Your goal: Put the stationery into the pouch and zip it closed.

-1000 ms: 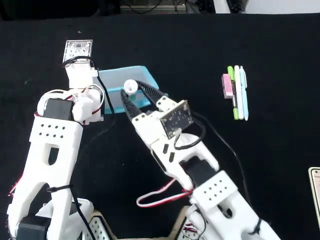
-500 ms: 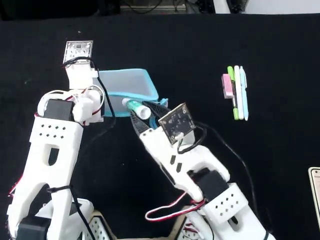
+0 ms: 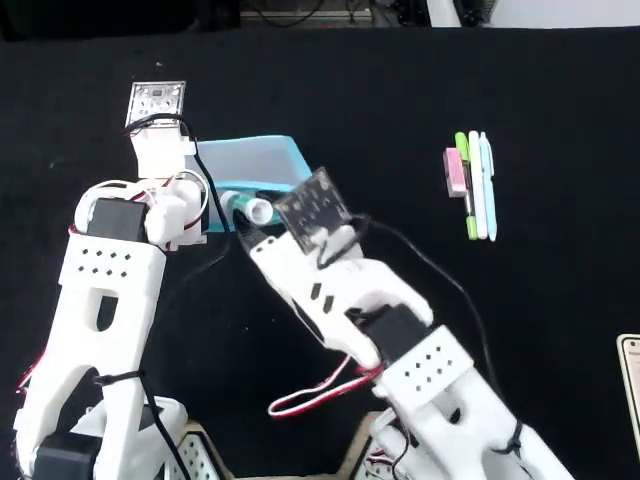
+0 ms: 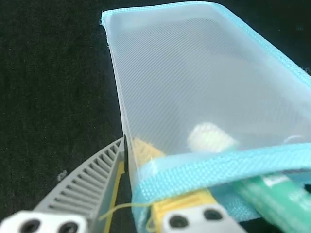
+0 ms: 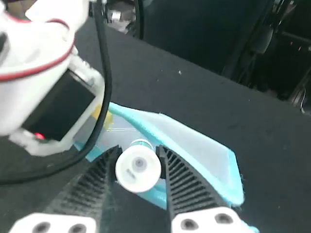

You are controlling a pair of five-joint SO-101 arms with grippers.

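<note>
The light-blue mesh pouch [image 3: 258, 162] lies at the back left of the black table. My left gripper [image 4: 127, 145] is shut on the pouch's [image 4: 194, 77] corner at its teal rim, holding the mouth up. My right gripper [image 5: 138, 156] is shut on a thick green stick with white ends [image 5: 138, 167]. In the high view this green stick [image 3: 247, 207] points into the pouch mouth beside the left arm. Through the mesh its white tip [image 4: 211, 138] is visible inside, with the green body [image 4: 272, 196] crossing the rim. Three pens [image 3: 477, 185] and a pink eraser [image 3: 455, 170] lie together at the right.
The left arm's white body [image 5: 43, 73] stands close beside my right gripper. Cables [image 3: 440, 270] trail from the right arm across the table. A card [image 3: 630, 370] pokes in at the right edge. Black tabletop [image 3: 400, 120] lies between pouch and pens.
My right gripper has swung left and lower with the green stick, tipping it from end-on above the pouch to lying into the pouch mouth. The left arm has kept still.
</note>
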